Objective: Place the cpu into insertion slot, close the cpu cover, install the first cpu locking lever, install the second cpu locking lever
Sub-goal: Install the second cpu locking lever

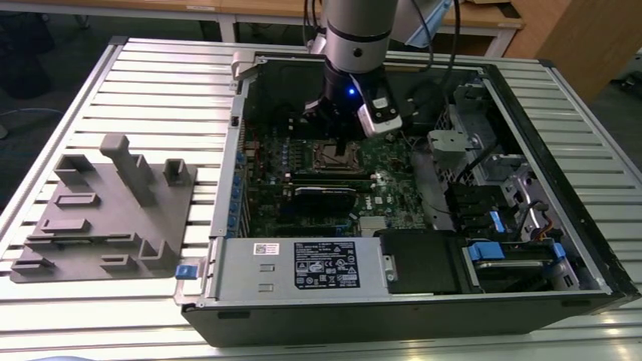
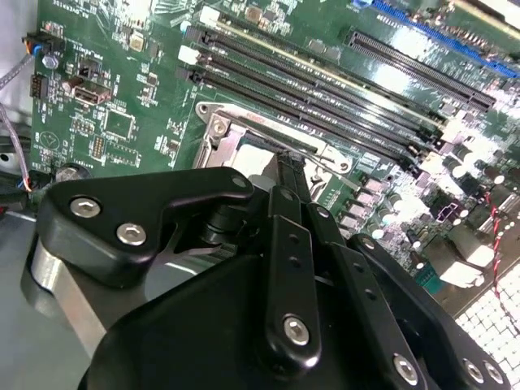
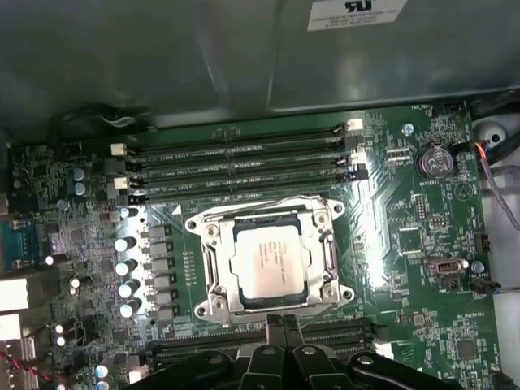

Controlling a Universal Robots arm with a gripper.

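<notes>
The silver-topped cpu point(image 3: 266, 262) lies flat in the insertion slot point(image 1: 336, 158) on the green board inside the open computer case. The cpu cover point(image 3: 214, 262), a metal frame, lies down around the chip, which shows through its square cut-out. Thin wire levers point(image 3: 268, 202) run along the edges of the frame; I cannot tell whether they are latched. My gripper point(image 3: 282, 323) hovers just beside one edge of the socket, with its black fingers together and nothing between them. In the second wrist view the gripper point(image 2: 288, 166) partly hides the socket point(image 2: 244, 134).
Long black memory slots point(image 3: 244, 166) run close along one side of the socket. A black card point(image 1: 323, 197) and a metal box point(image 1: 301, 265) lie nearer the case's front. A drive cage point(image 1: 492, 226) stands at the exterior view's right. A grey fixture point(image 1: 110, 210) rests on the slatted table.
</notes>
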